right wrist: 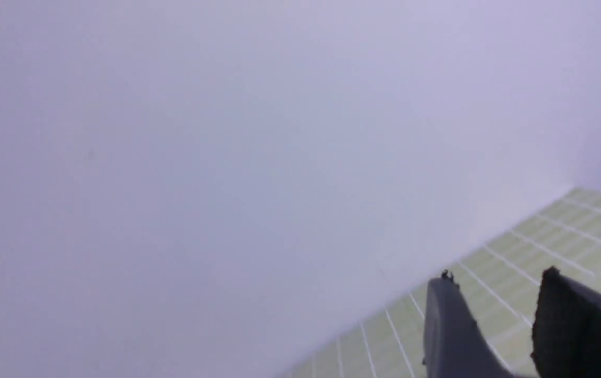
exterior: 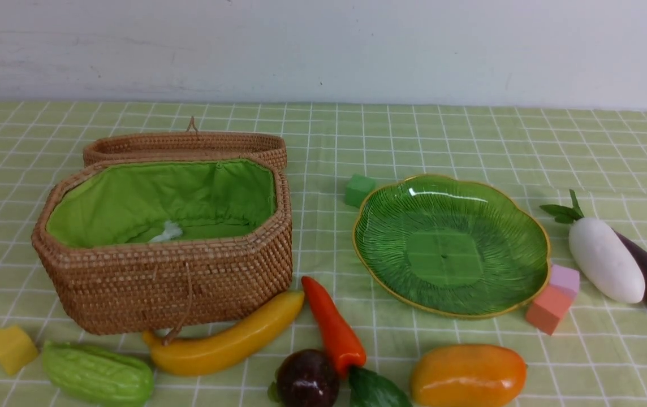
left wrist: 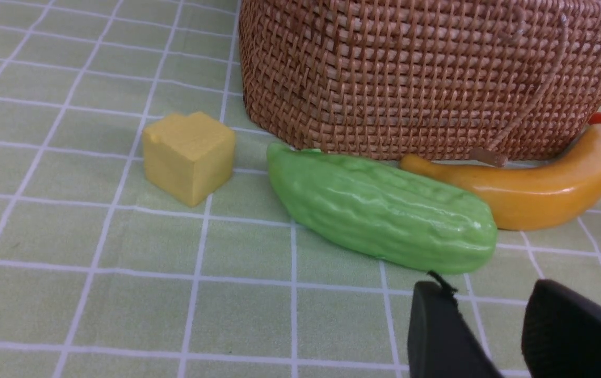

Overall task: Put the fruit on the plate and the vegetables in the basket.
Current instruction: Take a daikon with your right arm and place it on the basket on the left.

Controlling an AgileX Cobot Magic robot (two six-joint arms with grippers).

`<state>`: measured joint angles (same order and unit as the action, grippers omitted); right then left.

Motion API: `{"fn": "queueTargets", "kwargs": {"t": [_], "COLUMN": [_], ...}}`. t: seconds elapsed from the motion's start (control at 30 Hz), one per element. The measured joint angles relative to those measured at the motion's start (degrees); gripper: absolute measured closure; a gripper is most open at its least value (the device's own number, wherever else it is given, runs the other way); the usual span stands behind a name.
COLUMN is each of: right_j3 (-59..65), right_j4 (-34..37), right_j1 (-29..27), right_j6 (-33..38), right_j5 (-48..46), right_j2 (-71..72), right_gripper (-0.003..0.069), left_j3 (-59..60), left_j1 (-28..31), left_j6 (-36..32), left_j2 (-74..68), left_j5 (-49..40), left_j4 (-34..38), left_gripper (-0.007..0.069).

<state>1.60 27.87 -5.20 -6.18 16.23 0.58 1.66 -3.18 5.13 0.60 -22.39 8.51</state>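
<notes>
Green and bumpy, the gourd (left wrist: pixel 384 215) lies on the table in front of the basket (left wrist: pixel 426 73), right beside the banana (left wrist: pixel 542 194). The left hand (left wrist: pixel 487 299) hangs near the gourd's end, fingers a little apart, holding nothing. The right hand (right wrist: pixel 497 283) is the same, empty and facing the wall. The plate (exterior: pixel 448 249) has no fruit yet. I think the gourd goes first. Open wider and pinch its fat middle, not the slippery tip. Do not bump the banana. Lift it high over the basket's wall, then let go.
</notes>
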Motion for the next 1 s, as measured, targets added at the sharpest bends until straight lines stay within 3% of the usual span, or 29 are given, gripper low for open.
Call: {"fn": "queueTargets", "kwargs": {"t": [0.13,0.27,0.47,0.7,0.83,1.0], "right_j3": [-0.52,-7.89,-29.76,-60.91,-67.45,-68.65], "right_j4": [0.86,-3.7,-8.12,-14.18,-18.0,-16.89], "right_j1": [0.0,0.0,0.0,0.0,0.0,0.0], "right_j6": [-0.43,-0.5,0.26,7.7,10.86,11.44], "right_j5": [9.81,6.8,-8.46,-39.02,-45.72,-49.67], "right_j2": [0.0,0.0,-7.1,-36.01,-47.88,-61.69], "right_gripper": [0.0417,0.0417,0.0417,0.0417,0.0417,0.0417], "left_j3": [0.0,0.0,0.0,0.0,0.0,0.0], "left_j1": [0.0,0.0,0.0,0.0,0.0,0.0], "left_j6": [0.0,0.0,0.0,0.0,0.0,0.0], "left_j2": [0.0,0.0,0.0,0.0,0.0,0.0], "left_j5": [0.0,0.0,0.0,0.0,0.0,0.0], "left_j4": [0.0,0.0,0.0,0.0,0.0,0.0], "left_gripper": [0.0386,0.0386,0.0386,0.0386,0.0386,0.0386]}}
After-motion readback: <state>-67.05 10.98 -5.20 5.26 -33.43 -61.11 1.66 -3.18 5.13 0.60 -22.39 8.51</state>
